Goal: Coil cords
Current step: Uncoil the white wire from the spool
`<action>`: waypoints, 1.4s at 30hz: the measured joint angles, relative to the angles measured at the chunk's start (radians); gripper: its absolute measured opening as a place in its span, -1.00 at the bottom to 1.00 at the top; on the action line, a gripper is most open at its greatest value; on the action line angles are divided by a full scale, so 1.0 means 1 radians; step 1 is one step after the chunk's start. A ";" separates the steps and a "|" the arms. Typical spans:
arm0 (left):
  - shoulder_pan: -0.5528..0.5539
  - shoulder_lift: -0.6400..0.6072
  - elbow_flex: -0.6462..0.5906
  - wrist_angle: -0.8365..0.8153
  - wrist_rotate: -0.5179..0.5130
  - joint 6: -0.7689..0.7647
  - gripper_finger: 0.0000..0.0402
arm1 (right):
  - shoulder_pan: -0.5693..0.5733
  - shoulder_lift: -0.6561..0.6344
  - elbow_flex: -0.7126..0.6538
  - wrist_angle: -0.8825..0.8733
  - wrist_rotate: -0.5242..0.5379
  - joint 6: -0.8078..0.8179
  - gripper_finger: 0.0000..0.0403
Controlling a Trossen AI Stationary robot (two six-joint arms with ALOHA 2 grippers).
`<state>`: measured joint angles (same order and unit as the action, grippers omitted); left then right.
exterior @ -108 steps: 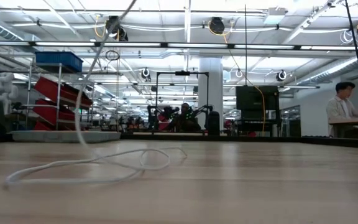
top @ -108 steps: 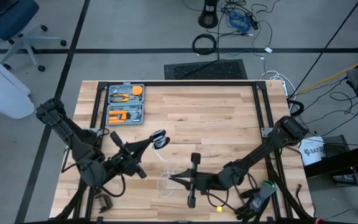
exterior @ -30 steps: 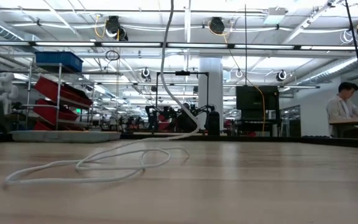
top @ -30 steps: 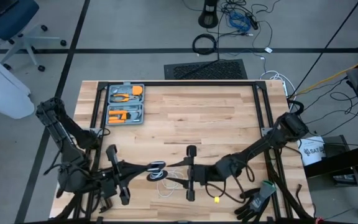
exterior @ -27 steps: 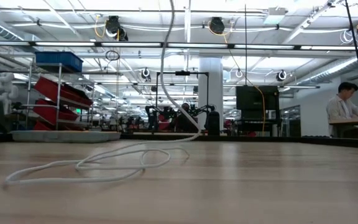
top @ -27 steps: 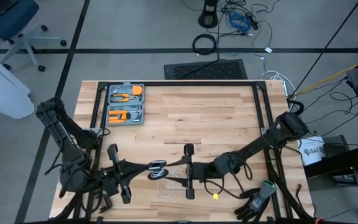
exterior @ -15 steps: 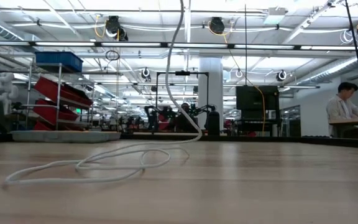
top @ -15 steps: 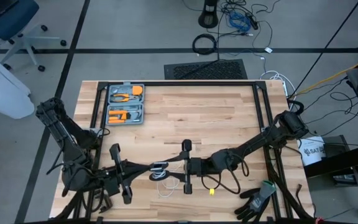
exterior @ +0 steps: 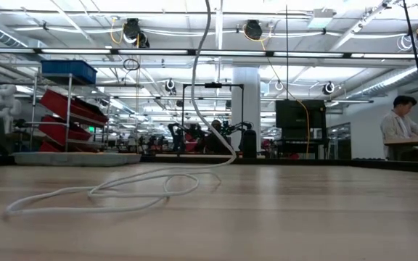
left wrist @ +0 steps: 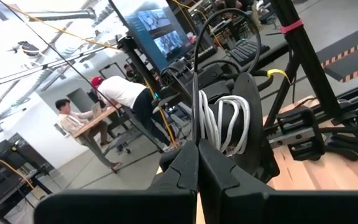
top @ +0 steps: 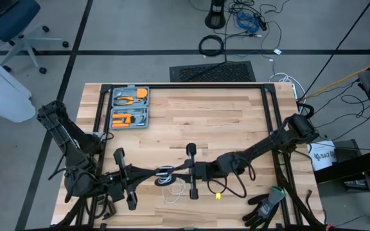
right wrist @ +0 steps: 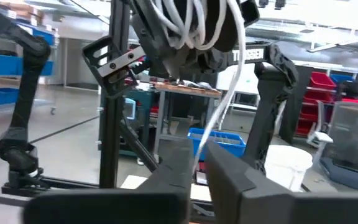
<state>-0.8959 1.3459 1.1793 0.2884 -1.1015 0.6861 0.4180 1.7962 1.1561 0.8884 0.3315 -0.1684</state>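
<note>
Several white cord (left wrist: pixel 219 124) loops on reel (left wrist: pixel 247 118)

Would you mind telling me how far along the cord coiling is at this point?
Done: several white loops are wound on the reel, held by the shut left gripper. In hand: the right gripper is closed on the cord just beside the reel. Left: a loose stretch of cord lies on the table.

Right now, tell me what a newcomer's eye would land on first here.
Near the table's front edge, the left gripper is shut on the reel, white cord wound on it, and the right gripper pinches that cord beside it. The slack lies looped below them. An open grey tool case sits at the far left corner.
</note>
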 joint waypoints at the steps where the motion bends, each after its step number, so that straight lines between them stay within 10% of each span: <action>1: 0.000 0.000 0.000 0.000 0.000 0.000 -0.99 | -0.002 0.000 0.000 -0.001 0.003 0.000 -0.95; 22: -0.008 0.000 0.000 -0.120 -0.036 0.004 -0.99 | 0.217 -0.008 0.000 -0.015 0.554 -0.225 -1.00; 42: 0.133 0.037 0.000 -0.137 -0.131 0.002 -0.99 | 0.152 0.026 0.001 0.066 0.079 -0.158 -1.00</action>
<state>-0.7626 1.3827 1.1790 0.1517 -1.2321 0.6884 0.5702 1.8227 1.1568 0.9543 0.4105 -0.3268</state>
